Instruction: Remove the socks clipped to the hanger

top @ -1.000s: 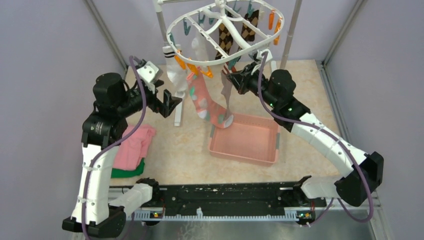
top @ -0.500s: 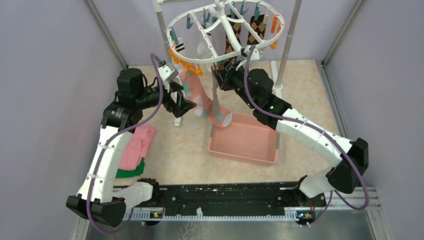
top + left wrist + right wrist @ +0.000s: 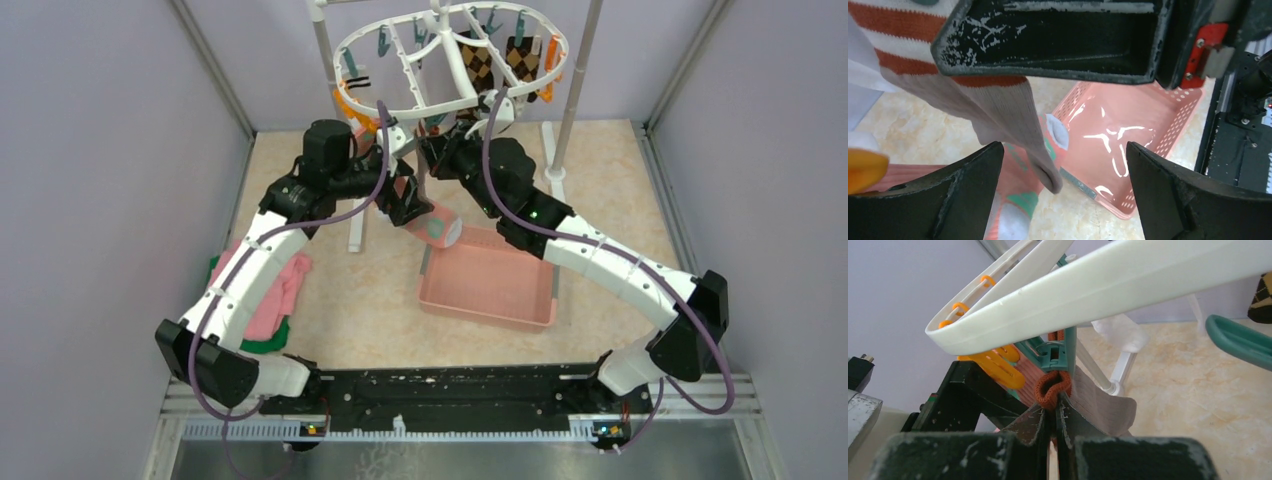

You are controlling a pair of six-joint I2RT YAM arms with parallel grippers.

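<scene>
My right gripper [image 3: 1052, 412] has its two fingers pressed together, pinching the rolled orange-brown cuff edge of the grey-brown sock [image 3: 1098, 405] just under the teal clip [image 3: 1058, 352] that grips it. My left gripper [image 3: 1064, 147] is spread wide, and the same sock hangs down through the gap, nearer the left finger and not clamped. From that wrist the sock is ribbed grey-brown with orange-red and white cuff stripes, its toe dangling over the rim of the pink basket [image 3: 1128, 130]. Behind it hangs a pink sock [image 3: 1018, 200] with teal and white spots, partly hidden by my finger. The clip hangs from the hanger [image 3: 1128, 285], a white plastic oval ring with inner crossbars, beside a cluster of orange clips [image 3: 993, 365]. From above, the hanger sits over the far middle of the table, with both grippers meeting under its near edge. Two brown-tan argyle socks [image 3: 478, 65] are clipped on its far right side. The basket rests on the table near and right of the hanger, with the pink sock's toe at its far left corner. Folded pink and green cloths [image 3: 275, 300] lie at the near left, partly covered by my left arm. My arms hide most of both hanging socks from above, and the far-left clips are too small to make out.
</scene>
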